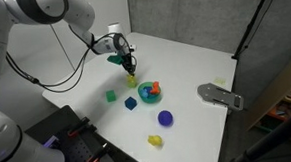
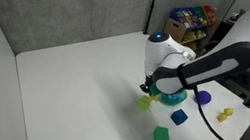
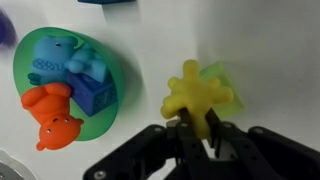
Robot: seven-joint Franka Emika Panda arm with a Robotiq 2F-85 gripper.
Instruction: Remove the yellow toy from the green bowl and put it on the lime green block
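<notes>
My gripper (image 3: 198, 125) is shut on one arm of the yellow toy (image 3: 195, 92), a small star-shaped piece. The toy hangs right over the lime green block (image 3: 230, 92), which shows pale behind it; I cannot tell whether they touch. In both exterior views the gripper (image 1: 131, 66) (image 2: 148, 88) stands just above the block (image 1: 131, 81) (image 2: 145, 103). The green bowl (image 3: 112, 65) lies beside it (image 1: 149, 92) (image 2: 172, 99) and holds a blue toy, a blue cube and an orange toy.
On the white table lie a darker green cube (image 1: 111, 95) (image 2: 160, 134), a dark blue cube (image 1: 131, 104) (image 2: 178, 117), a round blue-purple thing (image 1: 164, 117) (image 2: 203, 97) and a larger yellow toy (image 1: 155, 141) (image 2: 224, 114). A grey object (image 1: 219, 95) lies near the table edge.
</notes>
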